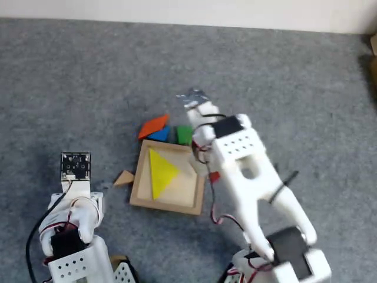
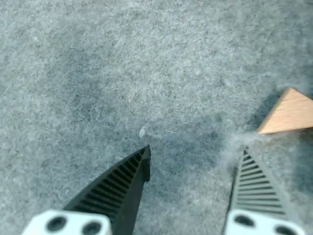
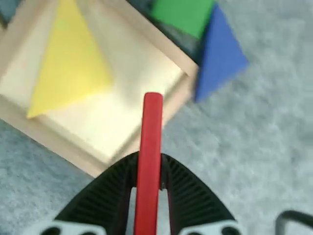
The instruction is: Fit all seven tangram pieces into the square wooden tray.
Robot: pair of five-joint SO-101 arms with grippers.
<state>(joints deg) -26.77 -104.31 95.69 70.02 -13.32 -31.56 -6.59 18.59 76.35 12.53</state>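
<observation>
"What was the right gripper [image 3: 149, 159] up to?"

"Its jaws were clamped on a thin red piece [image 3: 151, 122], held on edge between them. Just past the tips sat the square wooden tray [image 3: 58, 147], with 1 yellow triangle [image 3: 68, 68] lying flat inside."

"And the other pieces?"

"Farther out from those jaws, a green piece [image 3: 183, 14] and a blue triangle [image 3: 217, 58] lay on the grey carpet [image 1: 70, 88] against the tray's far corner. An orange piece [image 1: 153, 125] lay right beside the blue."

"The left gripper [image 2: 195, 149]?"

"Jaws spread wide above the carpet, gripping nothing. 1 tan wooden triangle [image 2: 291, 112] lay just ahead of one fingertip, close to the tray's outer edge."
</observation>
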